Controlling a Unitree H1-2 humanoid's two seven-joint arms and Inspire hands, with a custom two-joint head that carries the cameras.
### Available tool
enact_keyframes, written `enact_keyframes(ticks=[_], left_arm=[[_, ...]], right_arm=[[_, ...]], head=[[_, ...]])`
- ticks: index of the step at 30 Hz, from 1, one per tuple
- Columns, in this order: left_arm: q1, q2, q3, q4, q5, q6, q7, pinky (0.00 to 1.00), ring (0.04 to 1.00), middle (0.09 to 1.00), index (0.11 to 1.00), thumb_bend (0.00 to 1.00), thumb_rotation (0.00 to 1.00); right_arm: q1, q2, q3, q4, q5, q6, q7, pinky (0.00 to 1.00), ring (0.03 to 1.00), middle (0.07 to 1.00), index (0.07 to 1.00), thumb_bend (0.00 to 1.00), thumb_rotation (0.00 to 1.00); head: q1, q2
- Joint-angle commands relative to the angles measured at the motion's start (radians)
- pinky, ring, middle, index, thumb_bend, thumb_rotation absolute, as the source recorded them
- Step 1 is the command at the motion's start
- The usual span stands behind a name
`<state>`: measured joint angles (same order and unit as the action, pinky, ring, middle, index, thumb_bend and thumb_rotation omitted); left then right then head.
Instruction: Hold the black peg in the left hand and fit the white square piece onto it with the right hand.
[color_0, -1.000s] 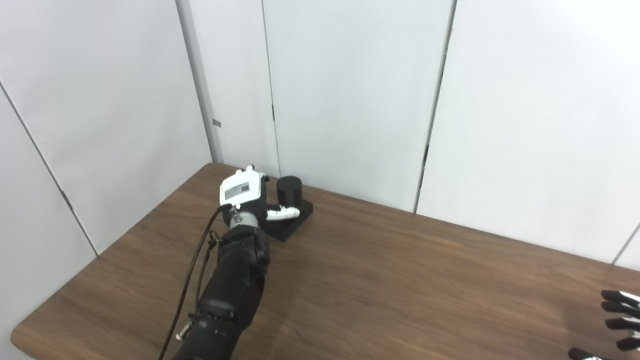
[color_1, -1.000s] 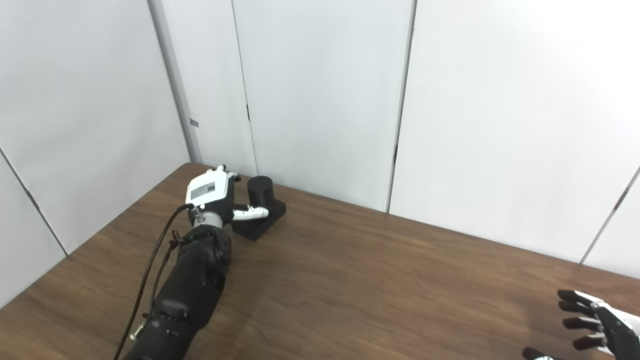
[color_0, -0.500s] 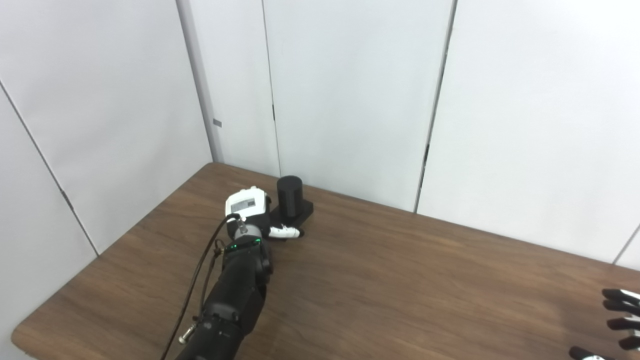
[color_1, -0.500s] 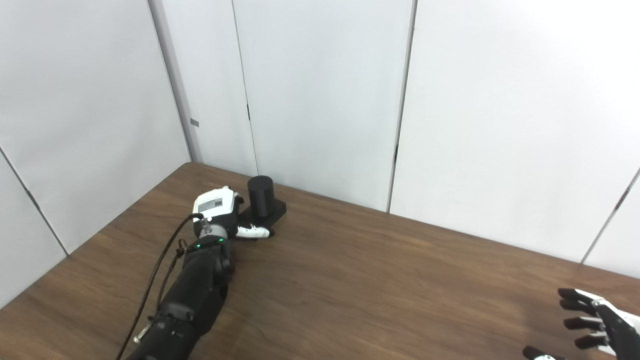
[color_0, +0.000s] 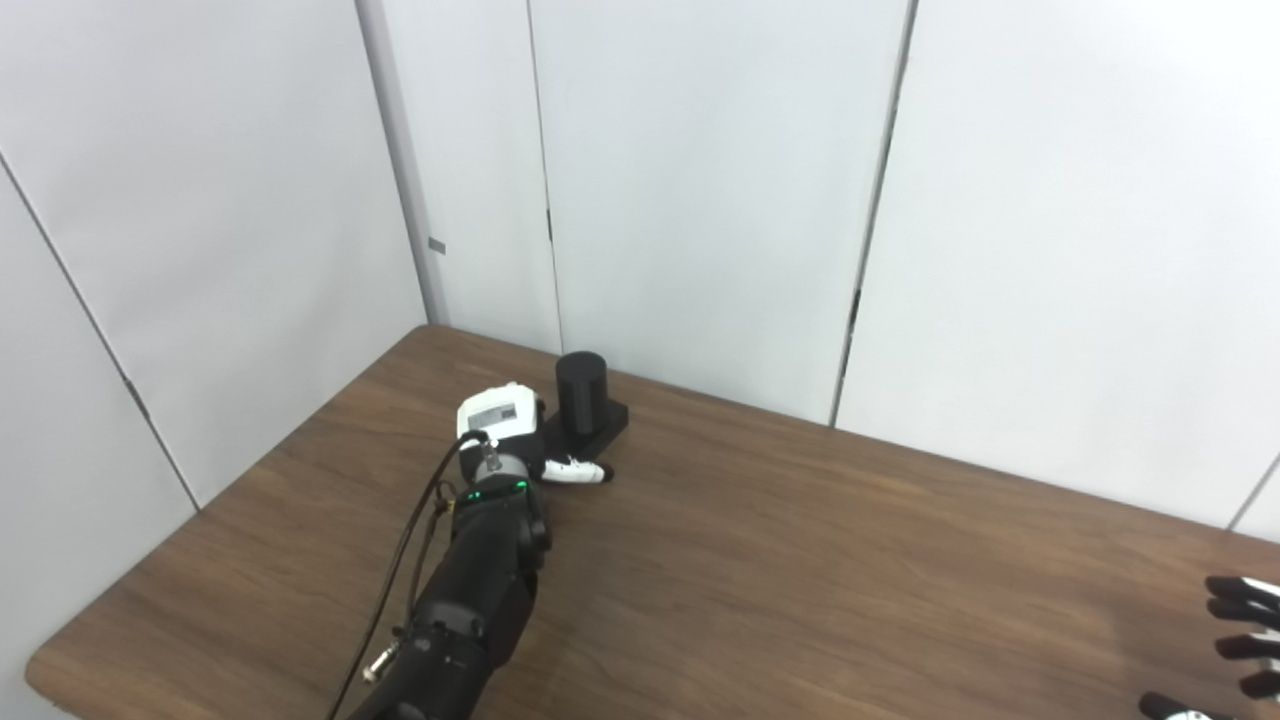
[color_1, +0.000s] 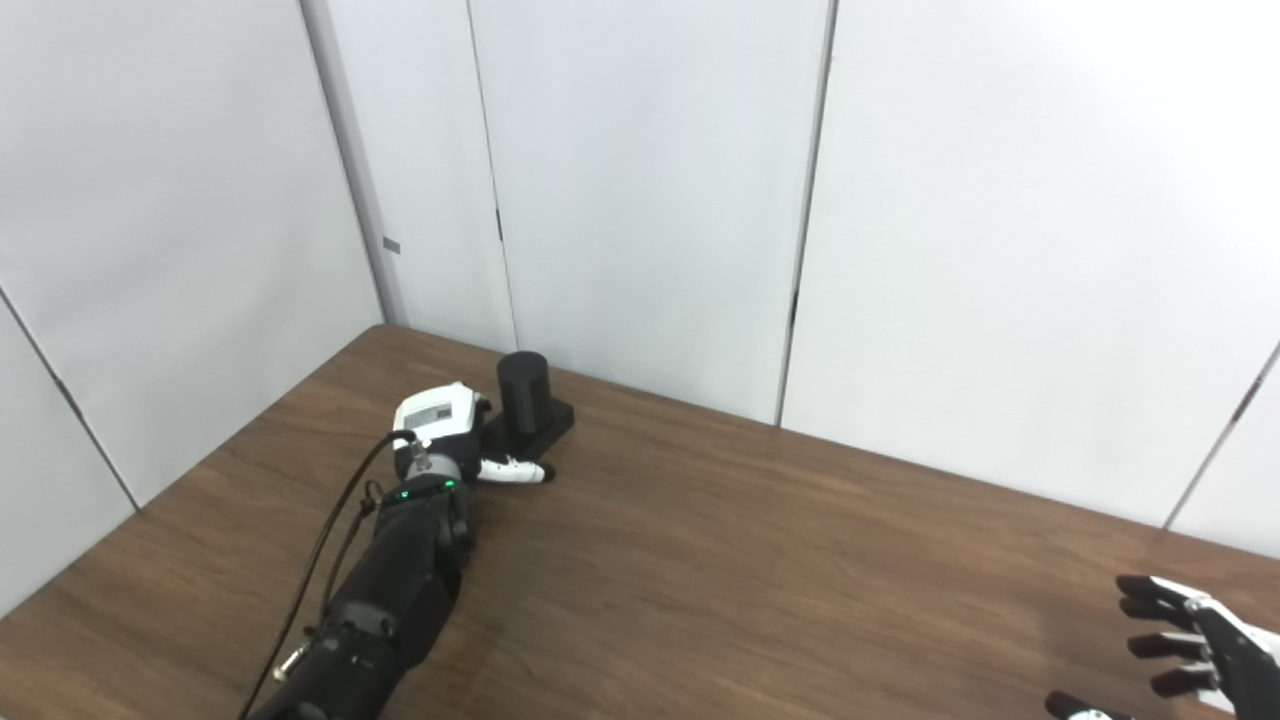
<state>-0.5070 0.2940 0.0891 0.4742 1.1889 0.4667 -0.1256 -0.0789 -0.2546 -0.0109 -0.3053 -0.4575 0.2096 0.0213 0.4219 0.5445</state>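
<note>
The black peg (color_0: 580, 388) is a short upright cylinder on a flat black square base (color_0: 612, 425), near the table's far left corner. My left hand (color_0: 497, 428) lies low on the base's near left side, its white back facing me. Its thumb (color_0: 576, 470) reaches right along the base's front edge. Its fingers are hidden under the hand, so I cannot see a grasp. My right hand (color_1: 1190, 645) hovers open at the bottom right edge with fingers spread and nothing in it. No white square piece is in view.
The brown wooden table (color_0: 800, 560) runs across the picture, its left edge and near left corner in view. White wall panels (color_0: 700, 180) stand right behind the peg. A black cable (color_0: 400, 560) hangs along my left forearm.
My left hand has come down and a little towards me, from the base's left side to its near left side. The thumb now lies along the base's front edge. The right hand has stayed put.
</note>
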Motion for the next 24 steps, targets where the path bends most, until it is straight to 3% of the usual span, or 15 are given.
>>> enact_keyframes(ticks=[1, 7, 13, 19, 21, 24], left_arm=[[-0.043, 0.02, -0.012, 0.013, -0.012, 0.003, 0.034, 0.96, 1.0, 1.0, 0.866, 1.0, 0.53], [-0.041, 0.02, -0.05, 0.038, -0.061, 0.003, 0.066, 0.9, 0.997, 0.997, 0.84, 0.94, 0.5], [-0.034, 0.036, -0.093, 0.04, -0.134, 0.002, 0.085, 0.84, 0.952, 0.943, 0.73, 0.84, 0.42], [-0.033, 0.065, -0.151, 0.056, -0.223, -0.006, 0.094, 0.84, 0.949, 0.923, 0.643, 0.76, 0.32], [-0.031, 0.087, -0.185, 0.05, -0.25, -0.021, 0.072, 0.84, 0.933, 0.888, 0.628, 0.75, 0.3], [-0.03, 0.116, -0.232, 0.046, -0.296, -0.037, 0.04, 0.74, 0.863, 0.776, 0.577, 0.75, 0.24]], right_arm=[[-0.021, -0.009, -0.006, -0.043, 0.0, -0.008, -0.001, 0.48, 0.617, 0.705, 0.712, 0.66, 0.0], [-0.019, -0.008, -0.007, -0.056, -0.006, 0.0, 0.001, 0.48, 0.604, 0.69, 0.705, 0.67, 0.0], [-0.015, -0.009, -0.007, -0.066, -0.006, 0.005, 0.004, 0.47, 0.592, 0.68, 0.7, 0.66, 0.0], [-0.017, -0.011, -0.007, -0.066, -0.007, 0.002, 0.006, 0.47, 0.582, 0.667, 0.695, 0.66, 0.0], [-0.019, -0.009, -0.008, -0.064, -0.006, 0.0, 0.006, 0.48, 0.583, 0.668, 0.694, 0.65, 0.0], [-0.022, -0.007, -0.006, -0.066, -0.011, 0.005, 0.006, 0.48, 0.585, 0.671, 0.694, 0.65, 0.0]], head=[[-0.001, 0.0], [-0.003, 0.006], [-0.007, 0.014], [-0.007, 0.014], [-0.009, 0.019], [-0.011, 0.02]])
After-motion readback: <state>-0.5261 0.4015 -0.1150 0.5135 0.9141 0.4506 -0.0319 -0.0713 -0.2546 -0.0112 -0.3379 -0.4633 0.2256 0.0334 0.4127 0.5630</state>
